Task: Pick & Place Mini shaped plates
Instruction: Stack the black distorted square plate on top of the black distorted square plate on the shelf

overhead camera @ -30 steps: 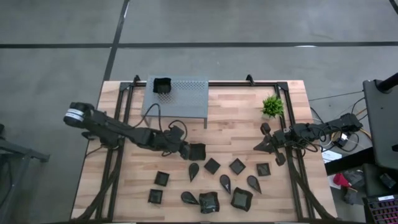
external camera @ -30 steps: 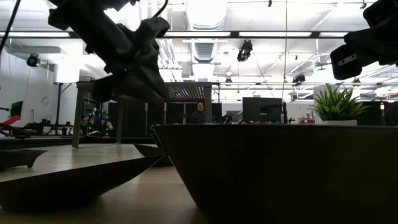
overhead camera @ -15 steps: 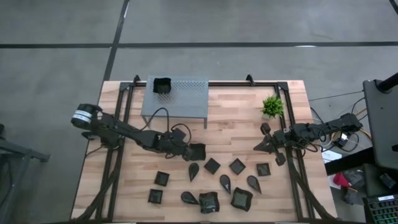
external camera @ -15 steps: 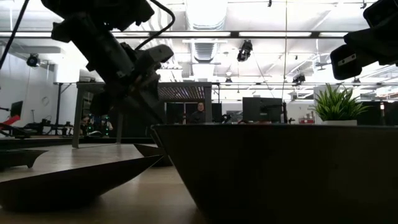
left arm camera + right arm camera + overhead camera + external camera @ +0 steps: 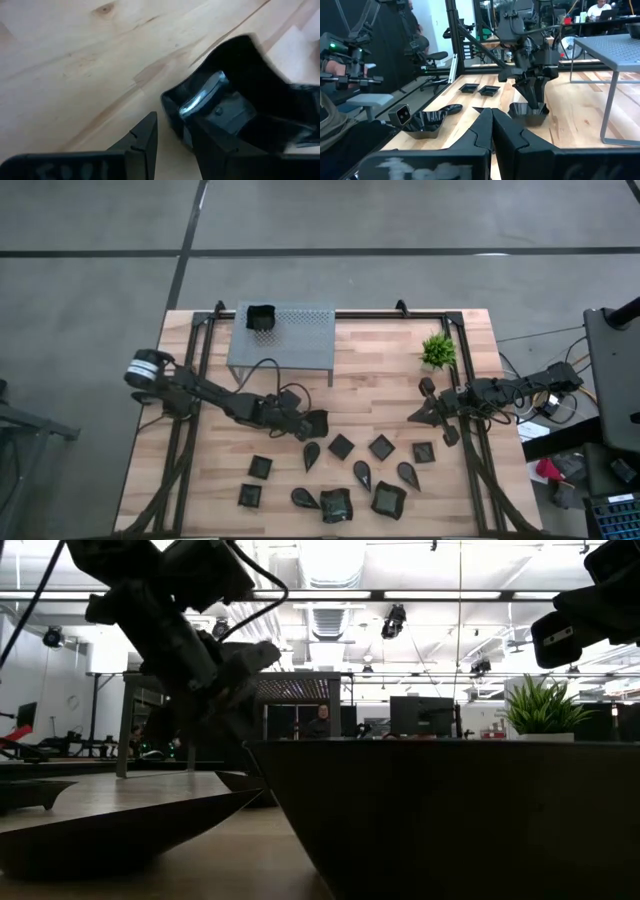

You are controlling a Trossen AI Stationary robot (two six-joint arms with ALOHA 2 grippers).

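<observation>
Several small black plates [image 5: 341, 446] lie on the near half of the wooden table, and one more [image 5: 260, 317] sits on the grey perforated stand [image 5: 290, 340]. A wavy-rimmed plate [image 5: 318, 423] rests flat on the table's middle. My left gripper [image 5: 305, 423] is open and low over this plate's left rim, slanting down from the table's left. One finger stands inside the plate and one outside it. My right gripper [image 5: 430, 413] waits shut and level at the table's right edge, touching nothing. My left gripper straddles the wavy plate's wall [image 5: 172, 107], slanting down from the table's left. One finger [image 5: 220, 125] is inside the hollow and the other [image 5: 145, 142] outside, with a gap to the wall. Whether the inner finger touches the plate, I cannot tell. The plate sits flat on the table.
A small green plant [image 5: 438, 350] stands at the back right. The stand's legs rise just behind the left arm. In the low view a large dark plate [image 5: 450, 820] fills the foreground. Bare wood lies between the stand and the row of plates.
My left gripper has come down and a little toward the table's right, onto the wavy plate's rim, tipping more steeply. Its fingers have stayed open. The plate has kept its place.
</observation>
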